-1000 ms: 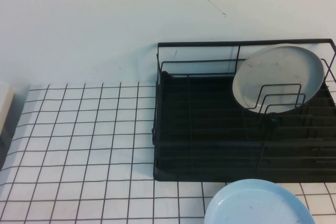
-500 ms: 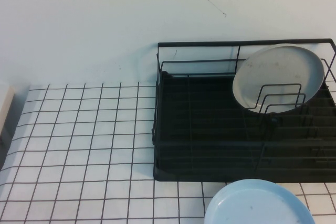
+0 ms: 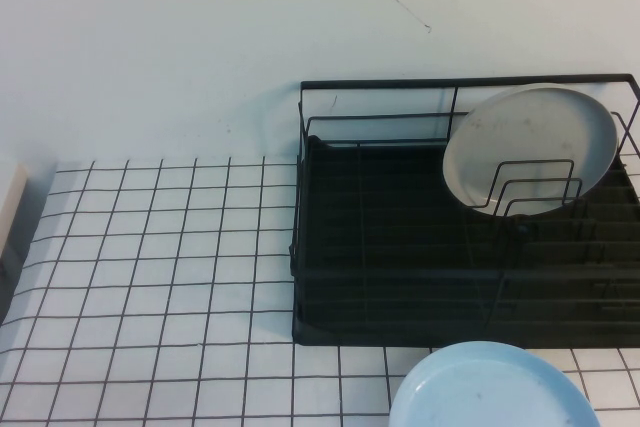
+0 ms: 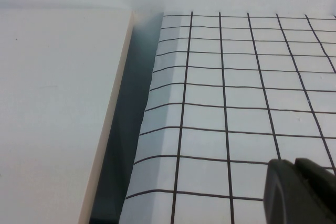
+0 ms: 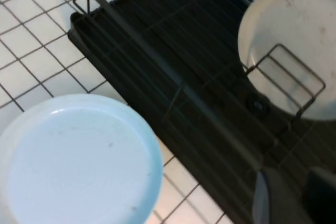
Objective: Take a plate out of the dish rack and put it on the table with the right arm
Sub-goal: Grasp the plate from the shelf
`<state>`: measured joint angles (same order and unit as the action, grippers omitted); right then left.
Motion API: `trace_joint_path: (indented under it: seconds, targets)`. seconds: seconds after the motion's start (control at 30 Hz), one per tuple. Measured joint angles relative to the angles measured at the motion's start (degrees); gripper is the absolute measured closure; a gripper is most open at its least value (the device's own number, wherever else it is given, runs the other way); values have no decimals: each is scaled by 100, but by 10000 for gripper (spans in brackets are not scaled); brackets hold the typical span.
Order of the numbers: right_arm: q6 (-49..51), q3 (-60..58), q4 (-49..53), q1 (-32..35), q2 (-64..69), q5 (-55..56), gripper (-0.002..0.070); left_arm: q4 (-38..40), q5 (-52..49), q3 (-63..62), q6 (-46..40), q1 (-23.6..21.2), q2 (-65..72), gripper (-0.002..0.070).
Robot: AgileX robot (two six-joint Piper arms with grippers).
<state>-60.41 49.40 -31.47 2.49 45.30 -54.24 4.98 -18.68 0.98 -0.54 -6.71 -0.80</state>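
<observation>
The pale grey plate (image 3: 530, 142) stands tilted on edge against the wire dividers at the back right of the black dish rack (image 3: 380, 247). It also shows in the right wrist view (image 5: 294, 30), with the rack (image 5: 173, 40) below it. Neither gripper shows in the high view. My right gripper (image 5: 294, 182) is open and empty, hovering over the rack's near side, apart from the plate. My left gripper (image 4: 295, 165) is shut and empty, low over the gridded table (image 4: 236, 87) at the far left.
A light blue plate (image 3: 490, 392) lies flat on the table in front of the rack, also in the right wrist view (image 5: 73, 161). A white block (image 4: 52, 103) borders the table's left edge. Gridded table (image 3: 150, 277) lies left of the rack.
</observation>
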Motion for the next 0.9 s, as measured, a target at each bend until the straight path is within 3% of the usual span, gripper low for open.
trace_joint_path:
  seconds: [0.17,0.23,0.4,0.63,0.9]
  targets:
    - [-1182,1181,-244,0,1616,-323,397,0,0,0,0,0,0,678]
    - [-1651,1589,-270,0,2255,-414,356,0,0,0,0,0,0,678]
    - [-2323,2610,-270,0,3508,-455,326,0,0,0,0,0,0,678]
    - [-2513,3865,-303,0,4919,-223,257,0,0,0,0,0,0,678]
    - [-2616,4724,-603,0,6350,106,246,0,0,0,0,0,0,678]
